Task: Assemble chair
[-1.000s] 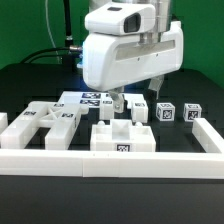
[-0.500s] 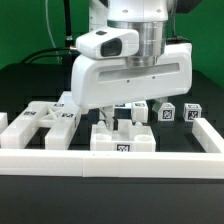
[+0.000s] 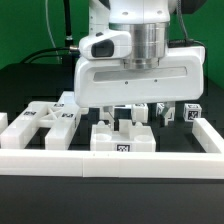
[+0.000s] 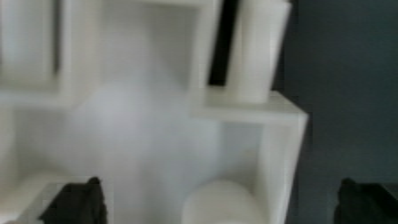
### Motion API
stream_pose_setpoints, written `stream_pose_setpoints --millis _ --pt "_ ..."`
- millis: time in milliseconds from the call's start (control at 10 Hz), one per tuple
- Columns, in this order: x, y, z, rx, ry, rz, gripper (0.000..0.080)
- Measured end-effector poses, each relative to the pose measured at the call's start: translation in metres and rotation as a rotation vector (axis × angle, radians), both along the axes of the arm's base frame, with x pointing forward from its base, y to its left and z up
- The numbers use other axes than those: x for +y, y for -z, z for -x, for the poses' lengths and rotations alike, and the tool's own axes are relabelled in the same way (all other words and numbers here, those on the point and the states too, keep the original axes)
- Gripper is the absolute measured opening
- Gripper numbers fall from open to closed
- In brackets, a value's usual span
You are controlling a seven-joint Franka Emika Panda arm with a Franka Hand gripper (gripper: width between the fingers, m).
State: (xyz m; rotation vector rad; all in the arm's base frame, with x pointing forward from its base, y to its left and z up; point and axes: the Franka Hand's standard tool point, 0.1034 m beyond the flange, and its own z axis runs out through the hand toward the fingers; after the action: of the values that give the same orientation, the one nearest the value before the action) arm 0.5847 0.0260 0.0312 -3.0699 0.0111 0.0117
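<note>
Chunky white plastic everywhere
Boxy white gripper (image 3: 122, 116) housing under a silver-grey cylinder (image 3: 148, 40), a rounded white camera pod (image 3: 108, 44) with a dark lens on one side — and dark, squared-off fingertips (image 4: 75, 200) in the wrist view.

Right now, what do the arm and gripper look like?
White, boxy gripper under a grey metal cylinder wrist. A rounded white camera housing sits on its side. Fingertips are black. Black cables hang behind.

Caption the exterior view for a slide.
Open tool poised over a white chair part, other tagged parts lying beside it.
</note>
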Motion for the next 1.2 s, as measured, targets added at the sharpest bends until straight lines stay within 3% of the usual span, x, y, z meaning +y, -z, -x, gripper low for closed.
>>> stream_pose_setpoints --millis 400,700,900,1000,1200 --pt "0.008 0.019 0.0 -0.004 0.014 -0.008 0.0649" --pt "0.018 0.024 0.001 -0.014 -0.023 -0.008 0.0649" --pt "0.017 0.024 0.001 -0.014 -0.021 -0.008 0.0397" --pt "0.017 0.024 0.001 -0.014 -0.022 -0.008 0.0397" --pt "0.017 0.024 0.001 -0.014 -0.022 -0.008 0.0081"
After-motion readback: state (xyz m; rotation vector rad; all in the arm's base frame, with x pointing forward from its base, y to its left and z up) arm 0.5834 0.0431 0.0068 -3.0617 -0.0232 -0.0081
